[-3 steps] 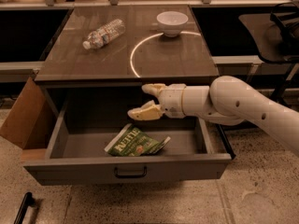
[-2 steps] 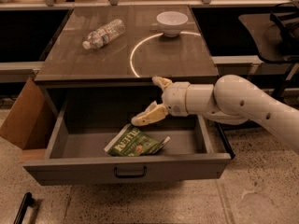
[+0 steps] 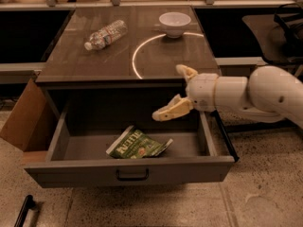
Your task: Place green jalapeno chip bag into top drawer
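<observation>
The green jalapeno chip bag lies flat on the floor of the top drawer, which is pulled wide open. My gripper hangs above the drawer's right half, up and to the right of the bag and clear of it. Its two pale fingers are spread wide, one pointing down-left, one up by the countertop edge. It holds nothing.
On the countertop lie a clear plastic water bottle on its side at the back left and a white bowl at the back. A brown cardboard panel leans at the cabinet's left. A dark bar lies on the floor at the lower left.
My gripper has risen and drawn back to the right, away from the bag, with its fingers spreading wider. The bag has stayed in the drawer.
</observation>
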`<action>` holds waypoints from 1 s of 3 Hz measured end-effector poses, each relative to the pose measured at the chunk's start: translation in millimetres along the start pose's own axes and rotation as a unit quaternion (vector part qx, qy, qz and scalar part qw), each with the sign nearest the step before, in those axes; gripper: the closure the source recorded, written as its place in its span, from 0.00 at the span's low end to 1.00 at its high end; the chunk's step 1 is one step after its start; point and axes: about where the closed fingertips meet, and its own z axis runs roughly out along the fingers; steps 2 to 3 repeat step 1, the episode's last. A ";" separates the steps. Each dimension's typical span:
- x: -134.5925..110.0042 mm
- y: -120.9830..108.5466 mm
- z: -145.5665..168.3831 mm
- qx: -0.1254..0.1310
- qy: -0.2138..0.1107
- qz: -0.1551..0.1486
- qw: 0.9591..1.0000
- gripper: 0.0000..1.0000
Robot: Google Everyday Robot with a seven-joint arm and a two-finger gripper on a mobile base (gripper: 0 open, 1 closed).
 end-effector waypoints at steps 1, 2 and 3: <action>-12.8 -3.1 -46.7 0.009 -0.009 -0.011 1.000 0.00; -12.8 -3.1 -46.7 0.009 -0.009 -0.011 1.000 0.00; -12.8 -3.1 -46.7 0.009 -0.009 -0.011 1.000 0.00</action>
